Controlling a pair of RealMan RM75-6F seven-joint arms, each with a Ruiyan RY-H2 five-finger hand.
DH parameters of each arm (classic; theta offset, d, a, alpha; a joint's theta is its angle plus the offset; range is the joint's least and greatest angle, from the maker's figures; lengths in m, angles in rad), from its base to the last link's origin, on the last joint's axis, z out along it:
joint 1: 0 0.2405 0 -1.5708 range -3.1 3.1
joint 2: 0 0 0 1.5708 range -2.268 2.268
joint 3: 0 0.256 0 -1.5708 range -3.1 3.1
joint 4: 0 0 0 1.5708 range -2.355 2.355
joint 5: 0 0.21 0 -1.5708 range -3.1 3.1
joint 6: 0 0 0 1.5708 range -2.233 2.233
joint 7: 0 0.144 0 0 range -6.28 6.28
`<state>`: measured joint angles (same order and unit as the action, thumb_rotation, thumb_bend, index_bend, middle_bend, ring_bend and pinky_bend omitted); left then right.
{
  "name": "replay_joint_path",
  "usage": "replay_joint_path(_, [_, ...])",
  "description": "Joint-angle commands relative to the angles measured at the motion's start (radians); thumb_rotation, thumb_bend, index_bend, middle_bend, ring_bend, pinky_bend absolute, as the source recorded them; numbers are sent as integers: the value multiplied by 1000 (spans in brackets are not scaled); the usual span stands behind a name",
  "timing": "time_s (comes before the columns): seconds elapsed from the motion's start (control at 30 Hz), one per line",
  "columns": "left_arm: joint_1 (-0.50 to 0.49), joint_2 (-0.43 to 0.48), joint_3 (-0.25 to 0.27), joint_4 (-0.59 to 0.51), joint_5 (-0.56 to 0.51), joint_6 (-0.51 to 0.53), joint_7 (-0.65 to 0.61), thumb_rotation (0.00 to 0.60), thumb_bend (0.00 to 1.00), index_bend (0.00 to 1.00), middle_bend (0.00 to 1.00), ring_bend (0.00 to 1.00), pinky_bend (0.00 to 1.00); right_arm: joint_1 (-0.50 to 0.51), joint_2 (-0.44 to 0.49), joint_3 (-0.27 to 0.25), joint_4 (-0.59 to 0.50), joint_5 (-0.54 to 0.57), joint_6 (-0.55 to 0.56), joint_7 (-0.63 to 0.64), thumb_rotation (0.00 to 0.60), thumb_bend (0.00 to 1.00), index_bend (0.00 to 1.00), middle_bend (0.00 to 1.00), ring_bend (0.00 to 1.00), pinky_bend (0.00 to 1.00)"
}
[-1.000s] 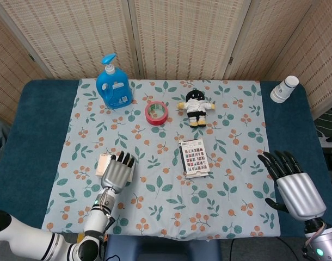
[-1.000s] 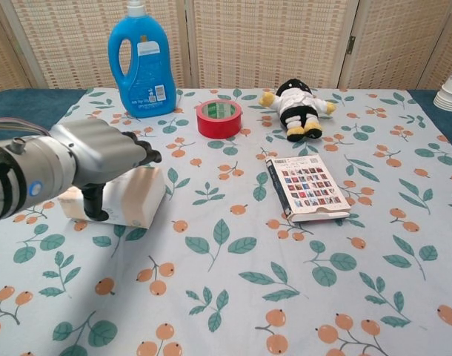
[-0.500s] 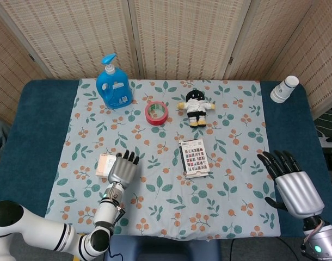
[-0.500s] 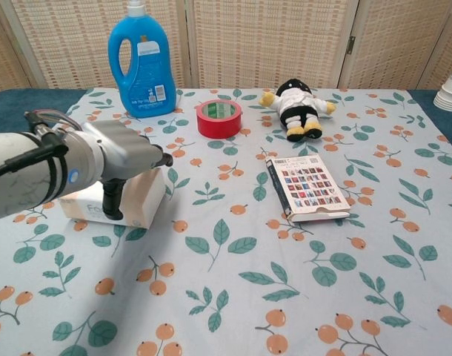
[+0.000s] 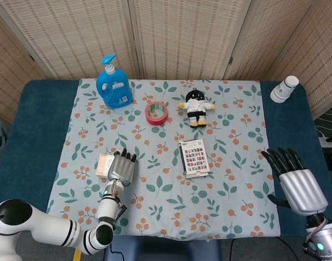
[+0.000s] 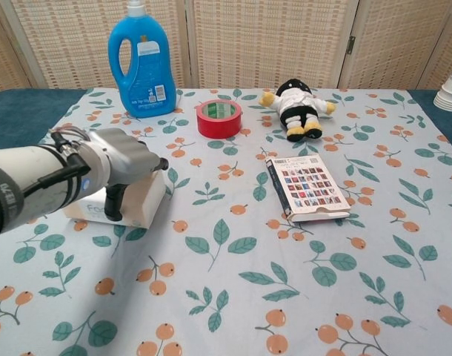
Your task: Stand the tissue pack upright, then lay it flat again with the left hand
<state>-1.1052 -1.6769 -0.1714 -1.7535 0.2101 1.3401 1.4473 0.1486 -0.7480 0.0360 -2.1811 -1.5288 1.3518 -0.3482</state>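
Pale paper pack: the tissue pack (image 6: 126, 202) lies flat on the leaf-print cloth (image 5: 231, 136), near the cloth's left edge and about midway between the table's front and back edges; the chest view shows its printed front face and only part of its top.
Left hand: the left hand (image 6: 126, 159) sits over the pack's top, its thumb hanging down the front face and its fingertips (image 5: 126, 156) reaching past the right side.
Grip state: the hand is wrapped loosely around the pack; the pack is not lifted, and I cannot tell whether the fingers truly clamp it.
Just changed: over the last second the forearm has swung lower, and the hand has slid rightward across the pack, uncovering more of the front face; the pack itself has not shifted or tipped.
Meaning for the task: judged from this, the hand is settling its hold before the tip-up, so the standing step is not yet begun and the lay-flat step is still ahead.
Right hand: the right hand (image 5: 296, 182) hovers off the cloth's right edge over the blue table (image 5: 38, 125), fingers spread, holding nothing; it has drifted slightly toward the back edge.
Nearby: the booklet (image 6: 307, 187) lies well apart to the right; red tape roll (image 6: 218, 118) and blue detergent bottle (image 6: 142, 65) stand toward the back edge.
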Motion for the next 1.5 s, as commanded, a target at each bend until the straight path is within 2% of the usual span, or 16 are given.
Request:
replay_joint_path(0.03, [1, -5, 23, 12, 31, 5, -15, 600, 245, 246, 282, 57, 225, 1, 0, 0, 0, 1, -1, 0, 600, 26, 0, 61, 0, 28])
replay_joint_path(0.1, [3, -7, 29, 14, 39, 10, -23, 600, 255, 318, 350, 119, 241, 1, 0, 0, 0, 0, -1, -1, 600, 26, 0, 61, 0, 28])
replay_joint_path(0.2, [5, -6, 38, 10, 68, 19, -38, 600, 265, 362, 388, 145, 250, -1, 0, 0, -1, -1, 2, -2, 600, 26, 0, 61, 0, 28])
replay_joint_path(0.43, [7, 5, 42, -18, 136, 40, -68, 600, 276, 409, 436, 179, 259, -1, 0, -1, -2, -2, 3, -2, 600, 26, 0, 61, 0, 28])
replay_joint_path(0.47, [5, 20, 7, -58, 206, 59, -117, 600, 277, 416, 443, 186, 258, -1, 1, 0, -1, 0, 2, -1, 600, 26, 0, 61, 0, 28])
replay_joint_path(0.53, [27, 43, -10, -104, 291, 77, -199, 600, 276, 419, 459, 196, 250, 0, 1, 1, 1, 4, 1, 1, 600, 26, 0, 61, 0, 29])
replay_joint_path(0.67, [109, 58, -45, -134, 514, 122, -476, 600, 276, 421, 485, 228, 234, 1, 2, 3, 3, 7, 2, 5, 600, 26, 0, 61, 0, 28])
replay_joint_path(0.73, [149, 58, -68, -142, 577, 134, -608, 600, 276, 423, 502, 242, 224, 2, 1, 2, 4, 9, -1, 4, 600, 26, 0, 61, 0, 28])
replay_joint_path(0.87, [232, 44, -114, -110, 705, 171, -884, 600, 276, 422, 505, 246, 205, 5, -3, 2, 4, 16, -10, -1, 600, 26, 0, 61, 0, 28])
replay_joint_path(0.97, [294, 25, -122, -55, 782, 194, -1075, 600, 274, 422, 505, 248, 171, 6, -7, 0, 5, 16, -11, -8, 600, 27, 0, 61, 0, 28])
replay_joint_path(1.17, [404, -52, -129, 78, 827, 221, -1370, 600, 271, 380, 470, 242, 156, 11, -19, -2, 8, 33, -26, -29, 600, 26, 0, 61, 0, 29])
replay_joint_path(1.33, [469, -101, -142, 177, 834, 205, -1549, 600, 274, 354, 445, 188, 128, 14, -24, -1, 8, 40, -27, -43, 600, 26, 0, 61, 0, 28])
replay_joint_path(1.5, [516, -150, -91, 315, 916, 197, -1660, 600, 278, 332, 429, 157, 120, 14, -27, 1, 12, 53, -25, -53, 600, 27, 0, 61, 0, 28])
